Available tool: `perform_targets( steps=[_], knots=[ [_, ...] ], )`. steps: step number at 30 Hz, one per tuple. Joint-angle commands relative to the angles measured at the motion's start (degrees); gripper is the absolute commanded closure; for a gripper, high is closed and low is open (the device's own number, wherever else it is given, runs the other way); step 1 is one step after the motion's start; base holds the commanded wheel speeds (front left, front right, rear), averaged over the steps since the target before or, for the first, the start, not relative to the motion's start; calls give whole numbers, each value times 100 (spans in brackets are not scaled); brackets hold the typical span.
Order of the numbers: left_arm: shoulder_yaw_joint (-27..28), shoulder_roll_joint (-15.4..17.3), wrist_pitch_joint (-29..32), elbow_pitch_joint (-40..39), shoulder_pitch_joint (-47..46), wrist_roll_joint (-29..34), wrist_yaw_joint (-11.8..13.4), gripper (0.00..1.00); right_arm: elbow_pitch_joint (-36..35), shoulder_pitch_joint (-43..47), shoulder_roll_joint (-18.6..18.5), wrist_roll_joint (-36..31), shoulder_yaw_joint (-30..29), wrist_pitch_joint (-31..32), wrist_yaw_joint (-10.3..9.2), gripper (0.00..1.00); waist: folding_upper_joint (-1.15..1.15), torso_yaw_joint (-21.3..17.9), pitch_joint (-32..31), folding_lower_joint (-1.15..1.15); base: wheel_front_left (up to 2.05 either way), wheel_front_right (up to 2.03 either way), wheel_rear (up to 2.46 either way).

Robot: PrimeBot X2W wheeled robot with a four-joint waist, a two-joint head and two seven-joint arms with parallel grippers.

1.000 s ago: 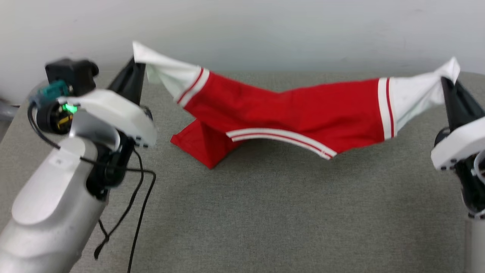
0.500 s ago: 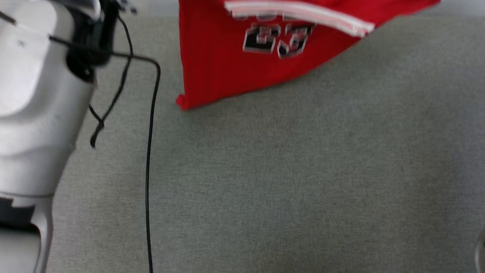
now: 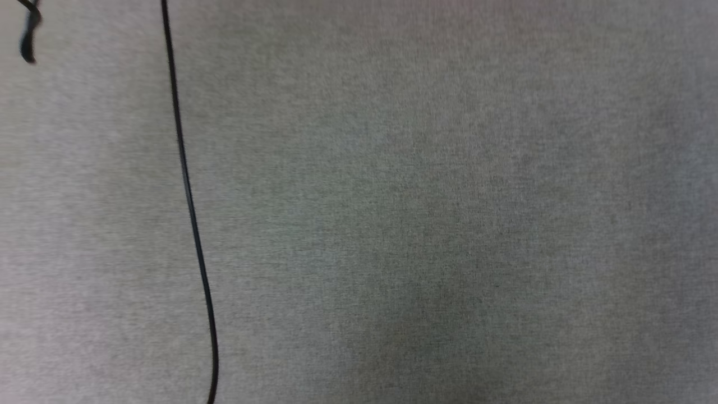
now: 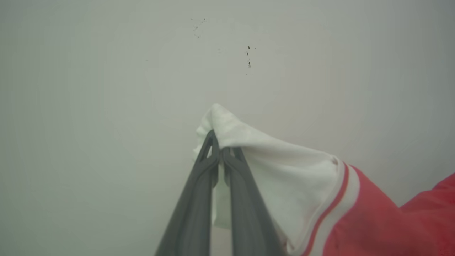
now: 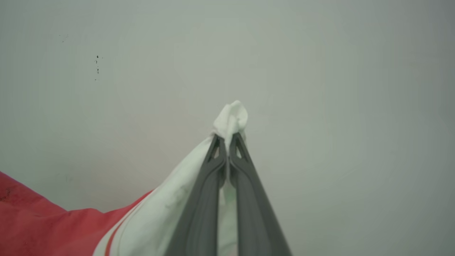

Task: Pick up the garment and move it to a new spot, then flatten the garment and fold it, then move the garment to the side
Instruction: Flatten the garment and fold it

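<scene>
Left wrist view: left gripper [image 4: 220, 144] clamped on one white sleeve of the garment [image 4: 291, 170], right gripper [image 5: 227, 142] on the other; its length runs sleeve-to-sleeve between them.

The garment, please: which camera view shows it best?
The left wrist view: the garment shows white sleeve, striped trim and red body, held by the left end effector. The right wrist view has the other sleeve in the right end effector; the head view, grey surface and cable.
</scene>
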Motion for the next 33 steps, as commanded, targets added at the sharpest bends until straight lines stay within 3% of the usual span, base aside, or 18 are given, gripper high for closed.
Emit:
perform_targets(
  steps=[1,9,20,26,33],
  knots=[
    [31,19,-47,72,-136,19,-29,100,93,-171,5,-18,26,-61,-4,100,0,-112,259,-1,0,0,0],
    [195,14,-223,755,-440,-99,-196,100,887,-649,140,81,301,-419,-4,100,0,-256,749,-1,0,0,0],
    [531,-181,-368,1362,353,-224,-548,100,1907,81,66,539,578,-1040,-4,100,0,-95,741,-1,0,0,0],
    [1079,-249,-371,932,1569,-46,-583,100,2067,1150,11,951,774,-1397,-4,100,0,-24,333,-1,0,0,0],
    [1781,-410,-367,163,3662,208,-577,100,1979,2847,-38,1289,996,-1659,-4,100,0,-17,-483,-1,0,0,0]
  ],
)
